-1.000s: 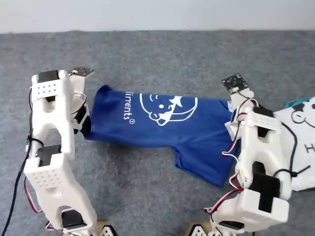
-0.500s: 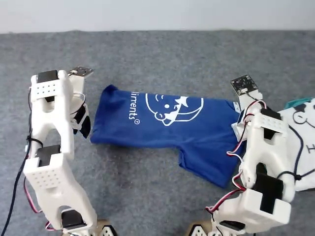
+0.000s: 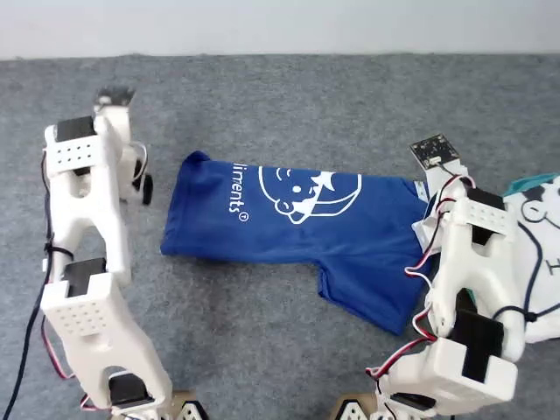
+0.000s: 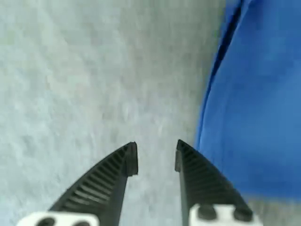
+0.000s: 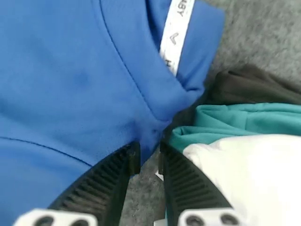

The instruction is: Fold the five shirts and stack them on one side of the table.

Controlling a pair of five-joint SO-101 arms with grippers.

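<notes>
The blue shirt (image 3: 297, 223) is laid flat across the middle of the grey surface (image 3: 289, 105), its collar end beside a white shirt (image 3: 544, 236) and a teal shirt (image 5: 235, 122) at the right edge. The left pincer (image 4: 155, 157) is held part open (nothing between its fingers) over bare surface just beside the shirt's other end. The right pincer (image 5: 148, 155) is slightly open near the collar.

White arms (image 3: 87, 236) (ribbed black fingers (image 4: 113, 174))

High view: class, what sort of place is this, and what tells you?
Probably a robotics test bench: a grey felt-covered table, a white left arm and right arm, and a blue shirt spread beside a pile of more shirts.
</notes>
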